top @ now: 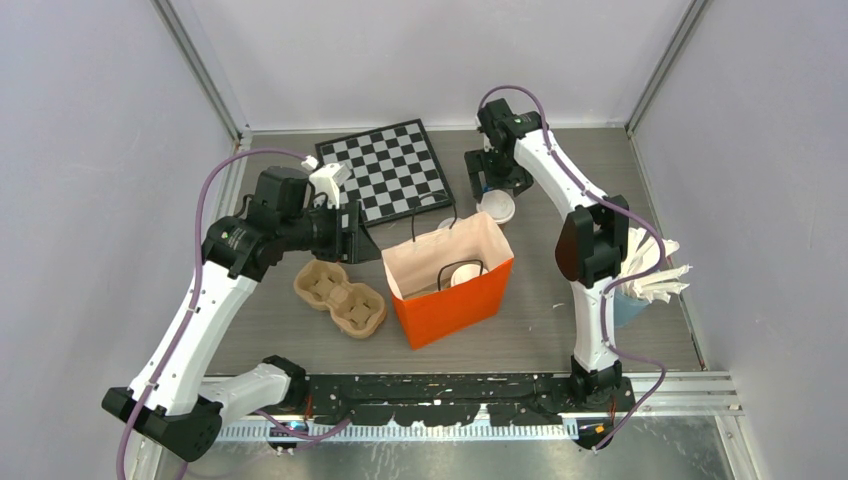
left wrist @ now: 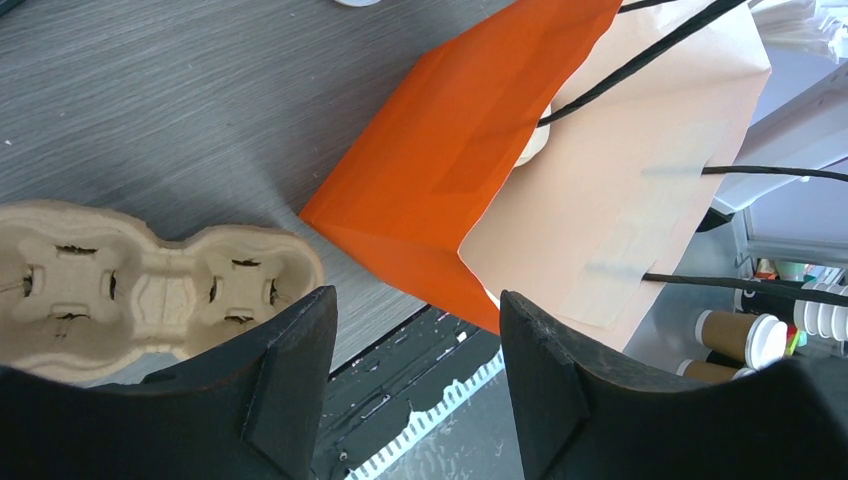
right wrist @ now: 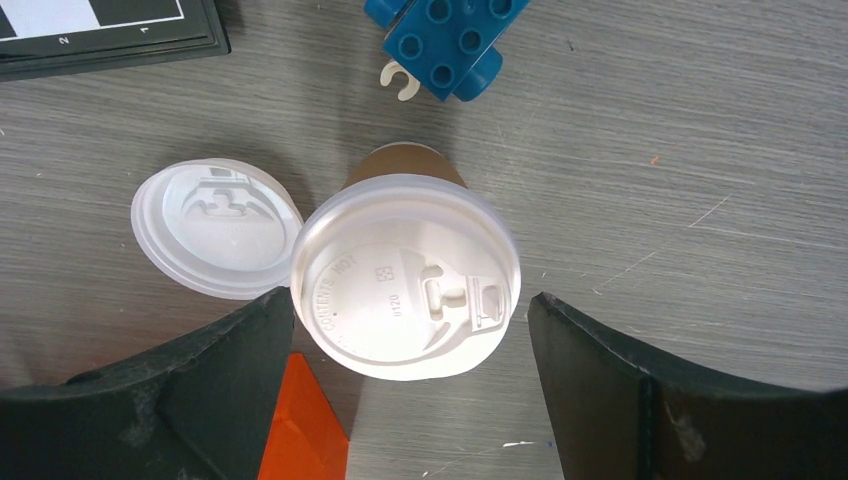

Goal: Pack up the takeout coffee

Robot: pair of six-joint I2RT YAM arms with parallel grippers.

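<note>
A brown kraft cup with a white lid [right wrist: 405, 290] stands on the table behind the orange paper bag [top: 450, 295]; it also shows in the top view [top: 497, 207]. My right gripper [right wrist: 410, 302] is open just above it, a finger on each side of the lid, not touching; in the top view the gripper [top: 493, 183] is at the back. A second white-lidded cup [top: 466, 274] sits inside the bag. My left gripper [left wrist: 417, 300] is open and empty, held above the table between the pulp tray [left wrist: 130, 290] and the bag [left wrist: 470, 150].
A loose white lid [right wrist: 212, 240] lies near the cup's left side. A blue toy brick [right wrist: 450, 45] and a chessboard [top: 392, 168] lie behind. A blue tumbler with napkins [top: 650, 275] stands at the right. More lidded cups [left wrist: 745, 338] show beyond the bag.
</note>
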